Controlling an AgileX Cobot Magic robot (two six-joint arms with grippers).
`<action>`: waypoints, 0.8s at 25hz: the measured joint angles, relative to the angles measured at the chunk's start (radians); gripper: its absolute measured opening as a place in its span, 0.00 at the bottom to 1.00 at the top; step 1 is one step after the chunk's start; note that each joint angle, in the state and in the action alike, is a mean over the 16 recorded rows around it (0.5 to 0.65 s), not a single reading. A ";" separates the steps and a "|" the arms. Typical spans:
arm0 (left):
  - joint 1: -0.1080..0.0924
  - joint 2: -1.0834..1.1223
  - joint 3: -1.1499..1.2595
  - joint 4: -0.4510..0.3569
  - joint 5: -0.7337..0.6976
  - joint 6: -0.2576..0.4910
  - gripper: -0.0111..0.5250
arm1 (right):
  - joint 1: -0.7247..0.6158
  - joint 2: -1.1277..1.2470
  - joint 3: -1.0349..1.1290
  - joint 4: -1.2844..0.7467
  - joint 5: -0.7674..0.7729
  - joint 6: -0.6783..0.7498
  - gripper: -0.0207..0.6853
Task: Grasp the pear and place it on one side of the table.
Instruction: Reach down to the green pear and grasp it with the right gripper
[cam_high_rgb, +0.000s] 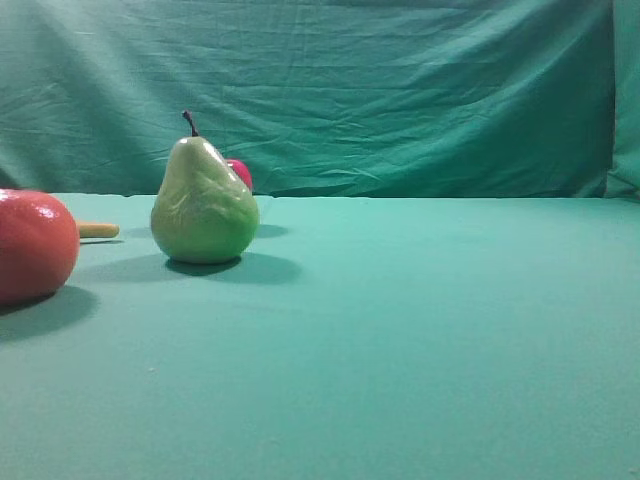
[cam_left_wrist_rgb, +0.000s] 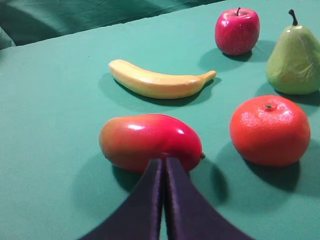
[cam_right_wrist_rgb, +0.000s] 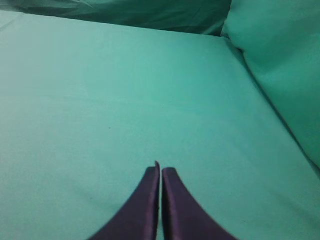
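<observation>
I can't read any text, label, brand, number or sign anywhere in my three camera views right now.

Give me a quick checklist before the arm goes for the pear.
1. Pear upright on the table, stem up: ok.
2. Left tool open for grasping: not ok, shut.
3. Right tool open: not ok, shut, over bare cloth.
4. Space around pear: not ok, apple and orange fruit stand close.
5. Mango lies right before the left tool: not ok.
6. Free table to the pear's right: ok.
</observation>
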 joint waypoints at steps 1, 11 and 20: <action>0.000 0.000 0.000 0.000 0.000 0.000 0.02 | 0.000 0.000 0.000 0.000 0.000 0.000 0.03; 0.000 0.000 0.000 0.000 0.000 0.000 0.02 | 0.000 0.000 0.000 0.000 0.000 0.000 0.03; 0.000 0.000 0.000 0.000 0.000 0.000 0.02 | 0.000 0.000 0.001 0.024 -0.058 0.011 0.03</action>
